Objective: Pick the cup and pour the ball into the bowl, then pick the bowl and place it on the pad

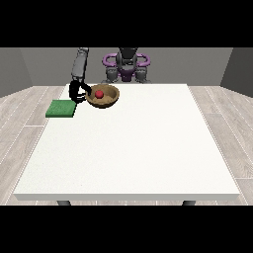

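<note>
Red ball sits inside the brown bowl, far left part of the white table, close to the robot. Bowl looks slightly tilted and may be raised off the table, can't tell for sure. Black hand at the view's left is at the bowl's left rim, a finger hooked over the edge, grasping the bowl. Green pad lies at the table's left edge, just left of and nearer the camera than the bowl, not touching it. Other hand not visible. No cup seen.
</note>
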Available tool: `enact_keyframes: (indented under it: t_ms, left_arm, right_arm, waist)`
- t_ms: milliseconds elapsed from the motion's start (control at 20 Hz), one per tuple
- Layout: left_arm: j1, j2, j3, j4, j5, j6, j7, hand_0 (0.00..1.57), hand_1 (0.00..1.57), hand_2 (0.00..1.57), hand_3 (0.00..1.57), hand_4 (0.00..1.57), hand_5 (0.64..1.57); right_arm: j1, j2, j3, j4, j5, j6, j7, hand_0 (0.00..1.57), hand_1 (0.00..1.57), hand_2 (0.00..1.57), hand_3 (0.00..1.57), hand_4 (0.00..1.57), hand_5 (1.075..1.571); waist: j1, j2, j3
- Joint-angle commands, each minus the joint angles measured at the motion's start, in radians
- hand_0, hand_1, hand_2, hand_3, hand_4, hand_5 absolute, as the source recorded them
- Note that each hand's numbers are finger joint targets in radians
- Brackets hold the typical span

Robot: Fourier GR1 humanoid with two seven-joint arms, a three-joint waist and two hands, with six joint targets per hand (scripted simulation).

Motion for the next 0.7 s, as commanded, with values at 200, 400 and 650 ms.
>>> enact_keyframes:
  t_ms: [200, 400, 650]
  left_arm:
    - [0.075, 0.063, 0.053, 0.113, -0.016, -0.033, -0.075, 0.0, 0.0, 0.0, 0.0, 1.2, 1.538]
    - [0.141, 0.05, 0.042, 0.121, -0.042, -0.021, -0.104, 0.0, 0.0, 0.0, 0.0, 1.2, 1.544]
    - [0.138, 0.053, 0.043, 0.104, -0.032, 0.005, -0.122, 0.0, 0.0, 0.0, 0.0, 1.21, 1.545]
  right_arm:
    - [-0.08, -0.277, -0.052, -0.076, 0.021, 0.022, 0.363, 1.57, 1.57, 1.57, 0.97, 1.06, 1.556]
    - [-0.082, -0.333, -0.044, -0.069, 0.043, 0.065, 0.418, 1.57, 1.57, 1.57, 0.71, 1.06, 1.566]
    - [-0.163, -0.454, -0.156, 0.049, -0.043, 0.187, 0.387, 1.57, 1.57, 1.57, 0.57, 1.09, 1.564]
  waist:
    - [-0.106, -0.032, 0.0138]
    - [-0.139, -0.077, 0.0149]
    - [-0.15, -0.043, 0.0159]
